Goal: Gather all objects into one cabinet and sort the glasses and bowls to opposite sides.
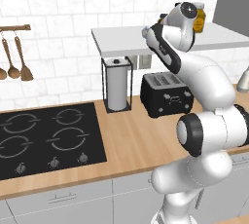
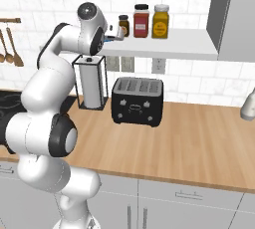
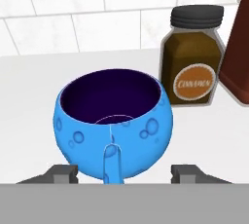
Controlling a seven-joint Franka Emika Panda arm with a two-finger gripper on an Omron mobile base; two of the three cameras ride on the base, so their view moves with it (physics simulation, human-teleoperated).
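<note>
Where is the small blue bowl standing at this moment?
In the hand view the small blue bowl stands on the white tiled-wall shelf, just left of the brown spice jar, between the tips of the gripper.

Arm is rising from the base, folding at the elbow and reaching up and forward, with the wrist turning the hand level toward the wall. Gripper [image 3: 116,172] is pointing horizontally, its two dark fingertips [image 3: 62,173] standing apart with a gap between them. Whether the pads are touching anything cannot be told.
</note>
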